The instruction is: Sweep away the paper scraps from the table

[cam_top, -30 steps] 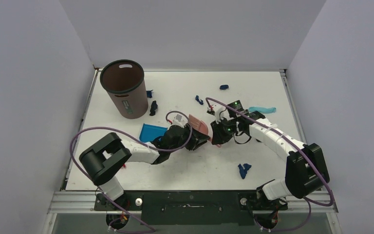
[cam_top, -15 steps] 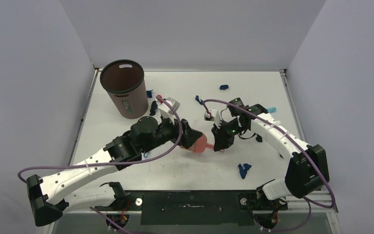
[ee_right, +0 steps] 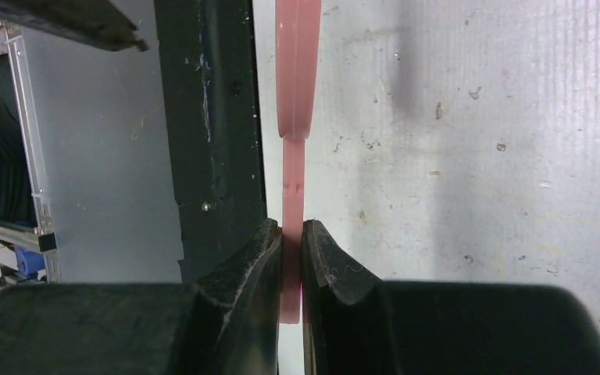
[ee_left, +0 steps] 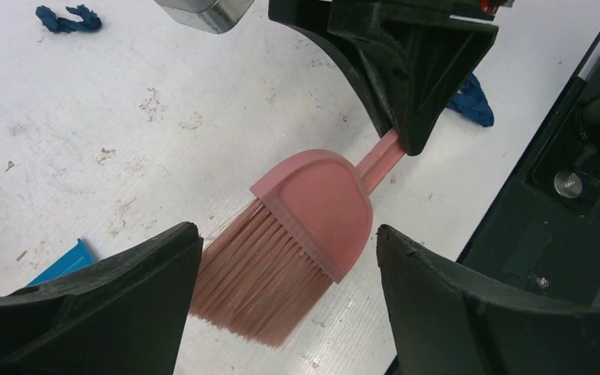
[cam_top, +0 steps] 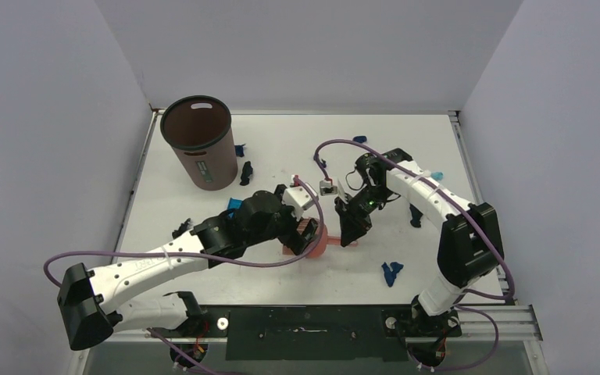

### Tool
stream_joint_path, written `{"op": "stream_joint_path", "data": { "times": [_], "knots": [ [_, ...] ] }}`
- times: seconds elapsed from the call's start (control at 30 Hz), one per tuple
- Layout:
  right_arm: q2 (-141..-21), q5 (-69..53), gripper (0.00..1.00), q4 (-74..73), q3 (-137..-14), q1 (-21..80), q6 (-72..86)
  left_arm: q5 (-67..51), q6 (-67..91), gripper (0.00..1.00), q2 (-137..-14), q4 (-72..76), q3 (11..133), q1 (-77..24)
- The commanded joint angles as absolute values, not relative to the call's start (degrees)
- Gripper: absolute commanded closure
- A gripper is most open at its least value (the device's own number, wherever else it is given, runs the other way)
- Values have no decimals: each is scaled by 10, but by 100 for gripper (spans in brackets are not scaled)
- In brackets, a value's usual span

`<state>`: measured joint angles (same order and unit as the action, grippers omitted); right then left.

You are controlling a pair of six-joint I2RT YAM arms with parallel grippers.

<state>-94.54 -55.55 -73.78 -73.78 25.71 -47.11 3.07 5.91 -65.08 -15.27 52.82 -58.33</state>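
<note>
On the table (cam_top: 281,148), scraps (cam_top: 391,272) are unmoved; brush (ee_left: 312,211) has been drawn nearer, clamped by right hand (ee_right: 291,238); left hand (ee_left: 285,234) spread wide.

Left arm stretches low from the near-left corner toward the middle of the desk (cam_top: 281,148), and the left gripper (ee_left: 285,234) has its jaws spread wide. Right arm climbs along the right edge, folds back toward the centre, wrist tipped down. The right gripper (ee_right: 291,234) has its jaws pinched tight on the pink brush (ee_left: 312,211) handle.

White table (cam_top: 281,148) w/ navy paper scraps (cam_top: 391,271), brown bin (cam_top: 200,141) on it.
</note>
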Motion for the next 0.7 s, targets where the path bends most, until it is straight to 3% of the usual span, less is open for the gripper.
{"op": "stream_joint_path", "data": {
  "times": [0.0, 0.3, 0.53, 0.67],
  "knots": [
    [-919, -605, 95, -795, -761, 264, -533, -5, 50, 20, -634, -116, 516, -577],
    [-855, -593, 95, -799, -742, 271, -537, -186, 55, 38, -608, -123, 512, -554],
    [-824, -586, 95, -756, -733, 276, -488, -253, 98, 62, -599, -79, 482, -550],
    [-804, -584, 95, -740, -725, 276, -468, -257, 135, 90, -592, -36, 449, -549]
  ]
}}
